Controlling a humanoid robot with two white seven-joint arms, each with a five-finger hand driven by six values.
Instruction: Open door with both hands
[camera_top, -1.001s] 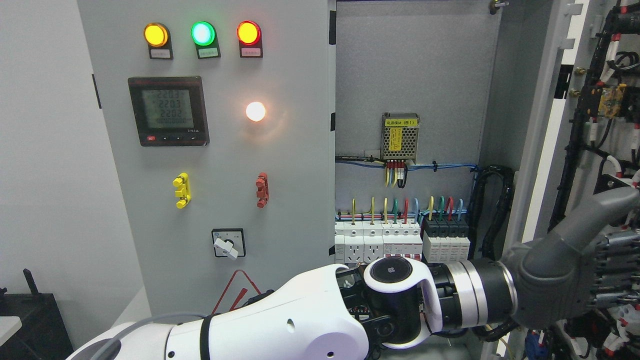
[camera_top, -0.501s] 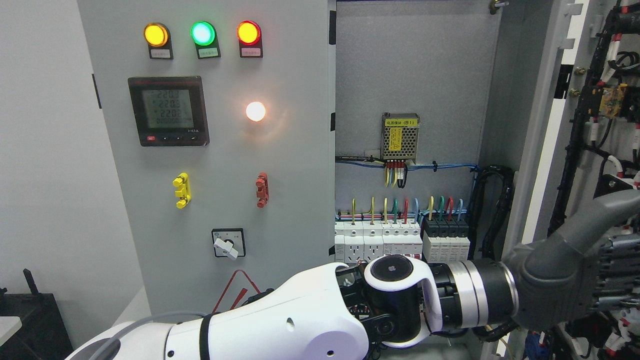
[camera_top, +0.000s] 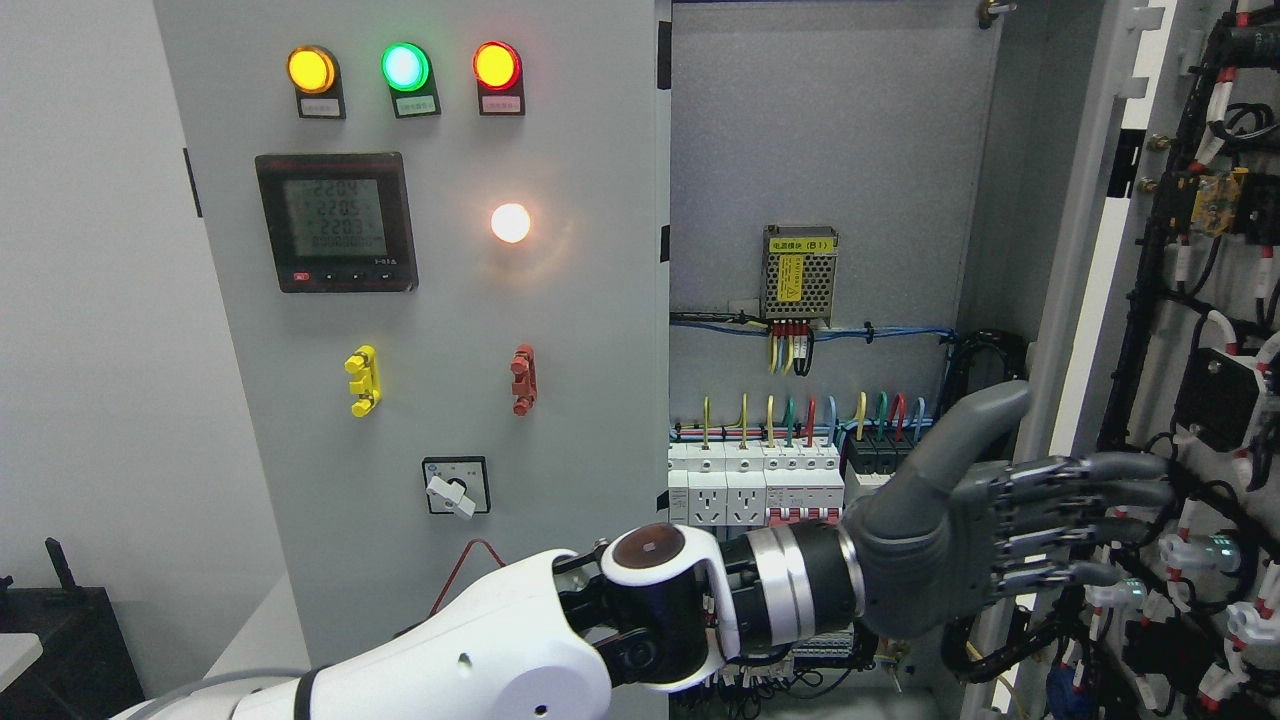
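Observation:
The cabinet's right door stands swung open at the right, its inner face covered in black wiring. The left door is closed, with three lamps and a meter on it. My left arm comes in from the lower left and crosses the open compartment. My left hand is grey, thumb up, fingers stretched out flat and holding nothing. The fingers lie in front of the right door's lower edge; contact cannot be told. No right arm shows.
Inside the open compartment sit a row of breakers and sockets, a small power supply and coloured wires. A black cable bundle runs down the hinge side. A dark object stands at the lower left.
My left arm has drawn back to the left and a little lower. The hand, earlier cut off at the right edge, now shows whole with fingers stretched out. The door looks unmoved.

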